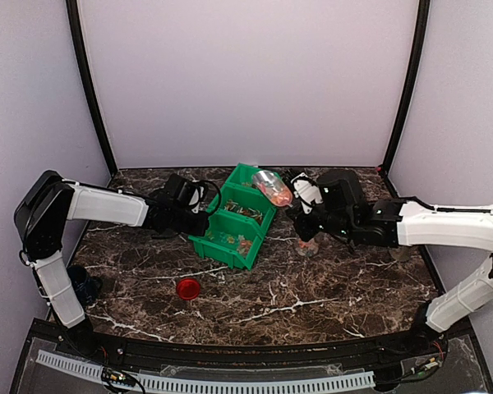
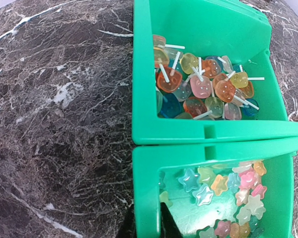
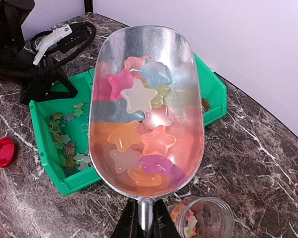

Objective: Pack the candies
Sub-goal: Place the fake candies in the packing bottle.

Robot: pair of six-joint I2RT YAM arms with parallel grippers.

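The candies are small star-shaped sweets in pink, orange, white and purple. Several candies (image 3: 139, 134) lie in a metal scoop (image 3: 144, 44), and my right gripper (image 3: 145, 220) is shut on its handle. The scoop (image 1: 271, 187) hangs tilted over the green bin's far end. Under its handle stands a glass jar (image 3: 208, 218) holding a few candies. More star candies (image 2: 228, 188) fill the bin's near compartment, and lollipop-like sweets (image 2: 198, 87) fill the middle one. My left gripper (image 2: 150, 218) is shut on the green bin's wall (image 2: 208, 131), at the bin's left side (image 1: 193, 223).
A round red lid (image 1: 188, 287) lies on the marble table in front of the bin (image 1: 218, 250). The jar (image 1: 306, 245) stands right of the bin. White walls with black posts close in the table on three sides.
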